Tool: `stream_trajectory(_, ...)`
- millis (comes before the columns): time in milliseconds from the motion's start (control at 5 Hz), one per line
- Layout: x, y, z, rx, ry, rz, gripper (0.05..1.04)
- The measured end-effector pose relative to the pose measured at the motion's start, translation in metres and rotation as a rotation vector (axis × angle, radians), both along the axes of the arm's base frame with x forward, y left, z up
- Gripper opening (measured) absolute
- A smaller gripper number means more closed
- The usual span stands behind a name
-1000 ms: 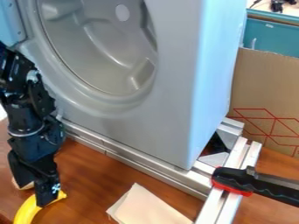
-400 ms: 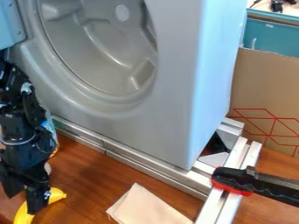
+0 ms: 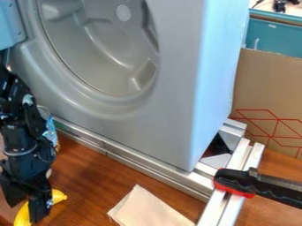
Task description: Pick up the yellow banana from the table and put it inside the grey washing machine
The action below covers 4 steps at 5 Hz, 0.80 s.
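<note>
Black tool (image 3: 24, 212), fingers apart and unclenched, at a yellow banana (image 3: 58, 196), near a blue-printed container (image 3: 50, 132).

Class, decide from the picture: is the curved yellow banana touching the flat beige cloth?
Apart. The camera view shows bare brown wooden tabletop between the banana and the cloth, which lies to its right.

a smooth yellow banana (image 3: 22, 216) lies on the brown wood-grain table (image 3: 88, 181) at the lower left. it is curved and partly hidden, its narrow tip pointing right.
</note>
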<state>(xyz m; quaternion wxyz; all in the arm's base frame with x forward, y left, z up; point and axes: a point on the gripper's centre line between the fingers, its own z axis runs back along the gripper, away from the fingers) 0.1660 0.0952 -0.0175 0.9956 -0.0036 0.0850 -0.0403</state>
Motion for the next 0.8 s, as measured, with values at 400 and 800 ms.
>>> stream_trajectory(400,-0.001,-0.004,-0.015,-0.008,-0.013,0.028,0.947)
stream_trajectory(800,-0.005,-0.006,-0.001,0.047,-0.117,0.106,0.532)
